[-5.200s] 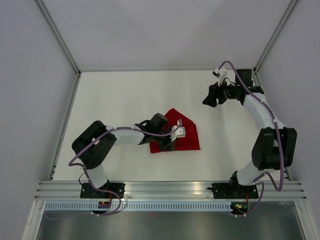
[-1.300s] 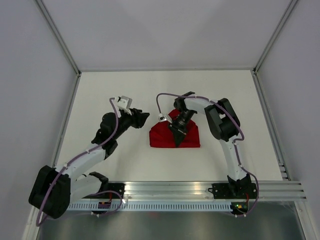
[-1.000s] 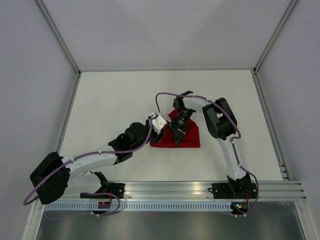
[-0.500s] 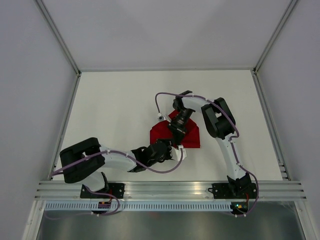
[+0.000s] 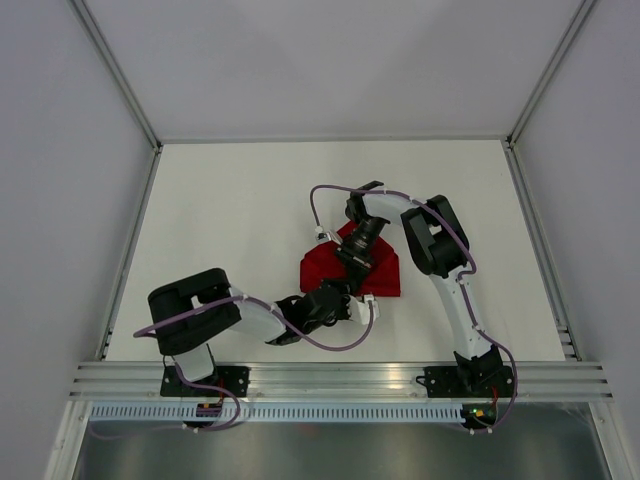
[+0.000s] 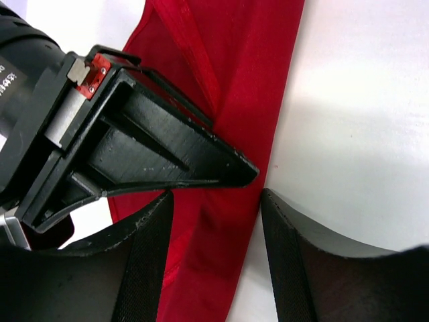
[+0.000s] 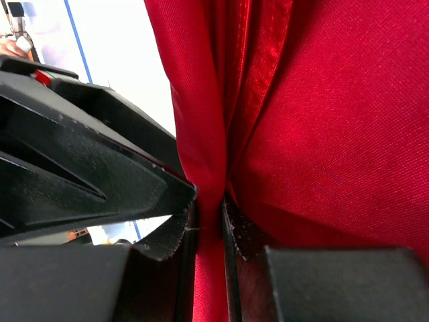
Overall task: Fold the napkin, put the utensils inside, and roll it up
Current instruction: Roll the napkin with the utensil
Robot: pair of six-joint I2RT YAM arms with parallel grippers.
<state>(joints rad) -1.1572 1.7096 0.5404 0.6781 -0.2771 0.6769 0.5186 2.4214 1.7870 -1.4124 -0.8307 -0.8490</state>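
Observation:
The red napkin [image 5: 385, 276] lies folded near the middle of the white table. My right gripper [image 5: 357, 267] reaches down onto it from the far side and is shut on a raised fold of the cloth [image 7: 209, 201]. My left gripper [image 5: 345, 292] is at the napkin's near edge, open, with its two fingers straddling a strip of the napkin [image 6: 248, 67] without pinching it. One black finger [image 6: 167, 144] of the right gripper lies across the cloth just ahead of the left fingers. The utensils are out of view.
The white table [image 5: 230, 200] spreads out to the left and far side of the napkin. An aluminium rail [image 5: 340, 380] carrying both arm bases runs along the near edge. Grey walls enclose the other three sides.
My left arm has swung from the napkin's left side round to its near edge and closed in on the cloth. The right gripper has moved across and down to the cloth and closed on it.

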